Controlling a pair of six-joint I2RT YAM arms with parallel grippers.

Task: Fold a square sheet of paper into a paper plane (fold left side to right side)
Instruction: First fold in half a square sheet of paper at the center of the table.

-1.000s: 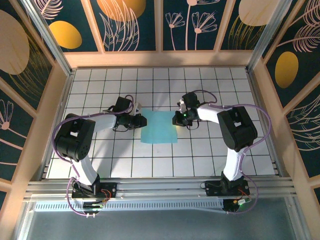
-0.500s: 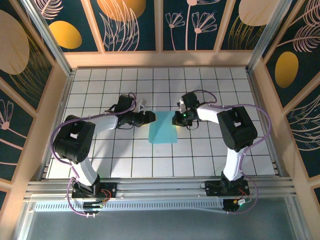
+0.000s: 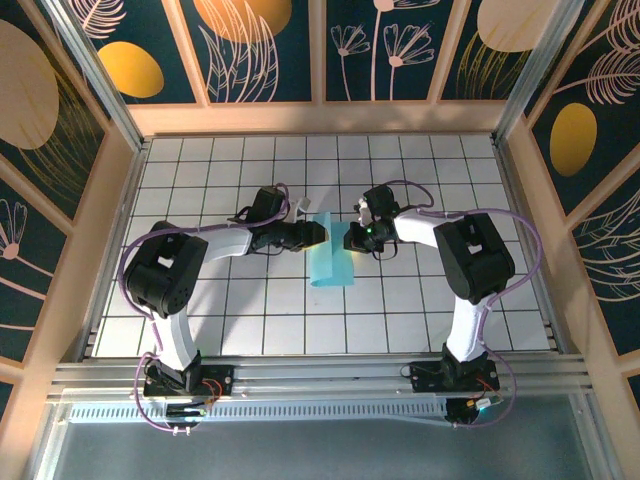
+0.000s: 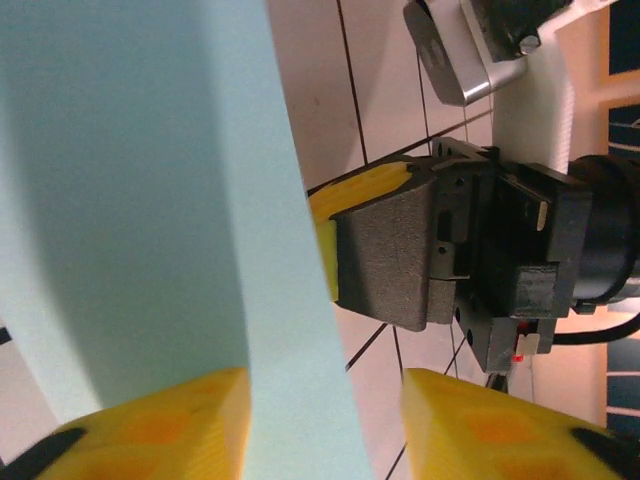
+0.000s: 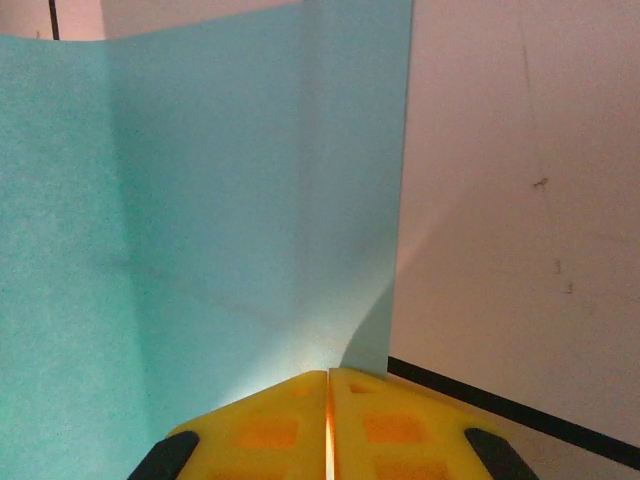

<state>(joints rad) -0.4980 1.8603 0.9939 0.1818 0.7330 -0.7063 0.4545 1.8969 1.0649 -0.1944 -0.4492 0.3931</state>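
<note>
— How is the left tool [image 4: 322, 388] found?
— Its yellow fingers [image 4: 160, 425] are seen standing partly apart. The lifted edge of the square sheet of paper [image 4: 130, 200] is passed down between them and lies against one finger. A narrow gap is left to the other finger, so no clamping is seen.

— And the right tool [image 5: 329, 385]?
— Its two fingers are closed fully, pad against pad, with a thin line between them. The tips are placed at the nearest part of the sheet. Whether paper is pinched there cannot be told.

— How are the two tools placed to each other?
— In the top view the left tool [image 3: 318, 234] is reached in from the left and the right tool [image 3: 352, 238] from the right. They are faced to each other, near, with the sheet between them.

— Where is the sheet [image 3: 333, 262] found?
— It is found near the middle of the white tiled worktop [image 3: 400, 320]. Its left part is raised up from the tiles and bent over toward the right, while the right part is laid flat. From above it is seen as a narrow light-blue shape.
</note>
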